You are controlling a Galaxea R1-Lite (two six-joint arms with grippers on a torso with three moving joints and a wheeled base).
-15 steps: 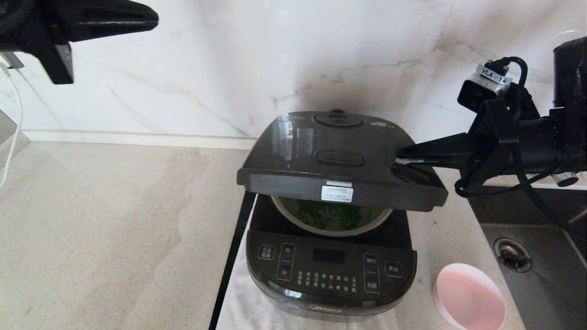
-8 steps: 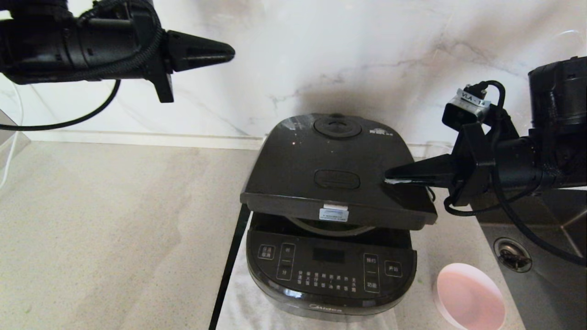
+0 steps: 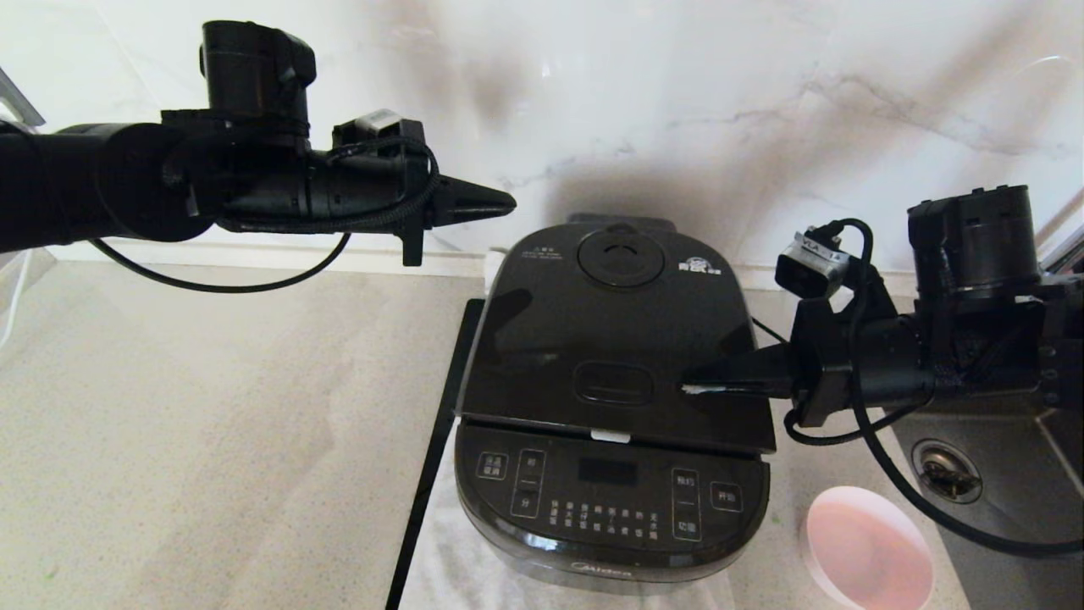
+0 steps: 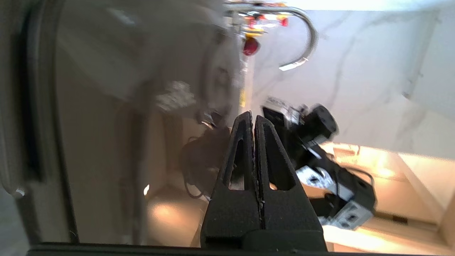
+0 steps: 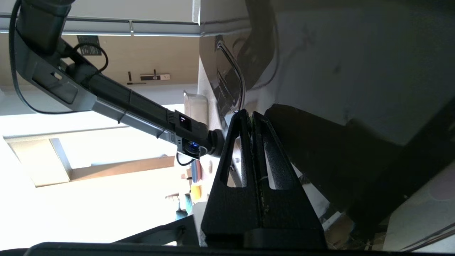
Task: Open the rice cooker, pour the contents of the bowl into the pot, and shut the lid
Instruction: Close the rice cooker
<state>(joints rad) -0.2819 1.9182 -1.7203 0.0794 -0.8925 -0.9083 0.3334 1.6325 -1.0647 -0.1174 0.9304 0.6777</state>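
Head view: my right gripper (image 3: pixel 690 385) has its fingers clenched together w/ nothing between them, tips resting on top of the lid (image 3: pixel 614 339), just beside the rectangular button (image 3: pixel 613 383). The lid looks almost down on the rice cooker (image 3: pixel 611 500), so the pot isn't visible. The pink bowl (image 3: pixel 868 559) sits on the counter below and beside my right fingers, near the cooker's front corner, next to the sink (image 3: pixel 999 500). My left gripper (image 3: pixel 506 202) hangs in the air above the lid's back corner, not touching it, tips pointing toward the wall side of the steam vent (image 3: pixel 621 257). Left wrist view: left fingers (image 4: pixel 245 142) pressed together, empty; background is blurry, probably the glossy lid beneath. Right wrist view: right fingers (image 5: pixel 245 138) shut tight, lid surface (image 5: pixel 320 71) right at the tips.
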